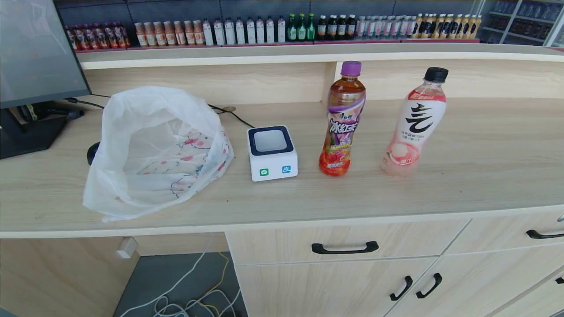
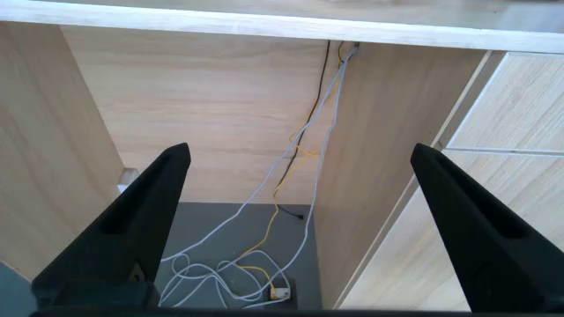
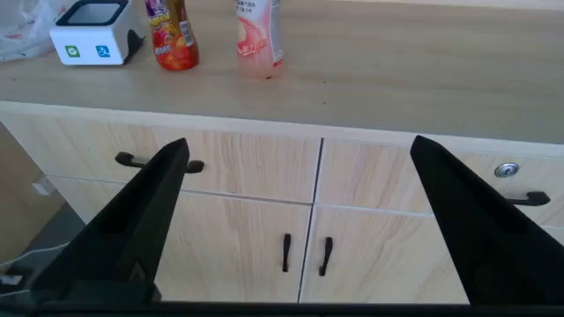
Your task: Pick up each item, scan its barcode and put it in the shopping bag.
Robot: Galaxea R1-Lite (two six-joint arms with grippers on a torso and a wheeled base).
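Two bottles stand upright on the wooden counter (image 1: pixel 484 167): an amber tea bottle with a purple cap (image 1: pixel 341 119) (image 3: pixel 172 35) and, to its right, a pale pink drink bottle with a black cap (image 1: pixel 414 125) (image 3: pixel 258 37). Left of them sits the white scanner box with a dark-rimmed window (image 1: pixel 272 152) (image 3: pixel 90 37). A white shopping bag (image 1: pixel 154 149) lies open at the left. My left gripper (image 2: pixel 295 224) is open below the counter, facing the open bay with cables. My right gripper (image 3: pixel 300 220) is open in front of the cabinet doors, low and short of the counter edge.
A monitor on a black stand (image 1: pixel 35 66) occupies the counter's far left. A raised shelf ledge (image 1: pixel 308 57) runs behind the counter, with rows of bottles beyond. Drawers and doors with black handles (image 1: pixel 344 248) sit under the counter. Loose cables (image 2: pixel 256 264) lie on the floor.
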